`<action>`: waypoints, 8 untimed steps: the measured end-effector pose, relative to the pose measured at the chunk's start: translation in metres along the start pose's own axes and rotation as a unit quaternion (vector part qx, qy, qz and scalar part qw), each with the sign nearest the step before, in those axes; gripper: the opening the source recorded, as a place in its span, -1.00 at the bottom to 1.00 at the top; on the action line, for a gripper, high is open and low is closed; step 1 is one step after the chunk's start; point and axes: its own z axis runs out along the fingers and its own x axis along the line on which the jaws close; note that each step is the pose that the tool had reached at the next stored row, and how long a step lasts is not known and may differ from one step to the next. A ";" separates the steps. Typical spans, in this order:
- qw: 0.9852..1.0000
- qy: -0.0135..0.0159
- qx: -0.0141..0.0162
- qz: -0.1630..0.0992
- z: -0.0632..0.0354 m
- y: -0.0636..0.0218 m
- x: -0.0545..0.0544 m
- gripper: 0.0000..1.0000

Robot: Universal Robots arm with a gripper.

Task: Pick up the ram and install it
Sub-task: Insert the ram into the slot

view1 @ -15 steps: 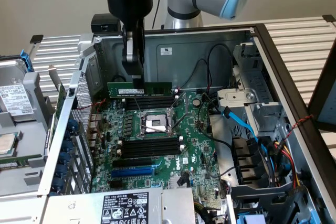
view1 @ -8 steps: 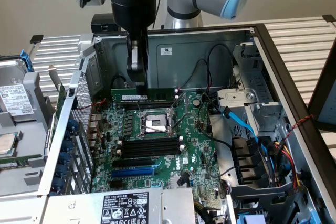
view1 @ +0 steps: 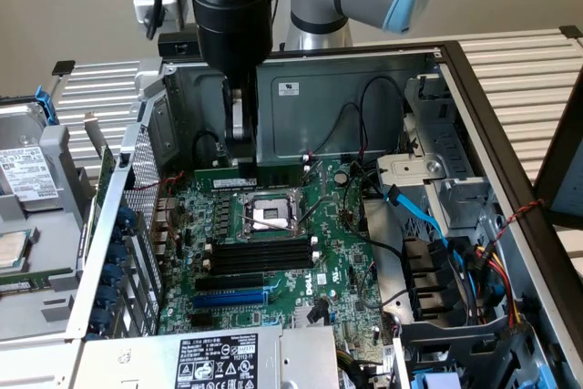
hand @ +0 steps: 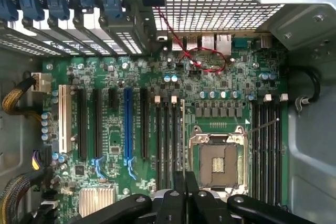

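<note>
My gripper (view1: 239, 154) hangs inside the open computer case, over the far part of the motherboard (view1: 337, 252). It is shut on the ram (view1: 273, 173), a long thin green stick held level just under the fingers, beyond the CPU socket (view1: 264, 216). In the wrist view the ram (hand: 182, 135) is edge-on, a thin strip running out from my gripper (hand: 185, 195) between the black memory slots (hand: 165, 135) and the CPU socket (hand: 218, 163). More black memory slots (hand: 265, 150) lie on the socket's other side. The ram hangs above the board, not seated in any slot.
A blue expansion slot (view1: 228, 298) and black slots (view1: 260, 257) lie nearer than the socket. Black cables (view1: 364, 134) cross the case's back wall. A drive cage with blue and coloured wires (view1: 455, 252) fills the exterior view's right. The power supply (view1: 219, 357) sits in front.
</note>
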 end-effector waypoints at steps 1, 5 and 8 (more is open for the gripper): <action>1.000 0.000 0.000 0.000 0.0018 -0.0001 0.001 -0.76; 1.000 0.000 0.000 -0.001 0.0093 -0.0015 0.008 -0.76; 1.000 0.000 0.000 -0.001 0.0147 -0.0021 0.012 -0.76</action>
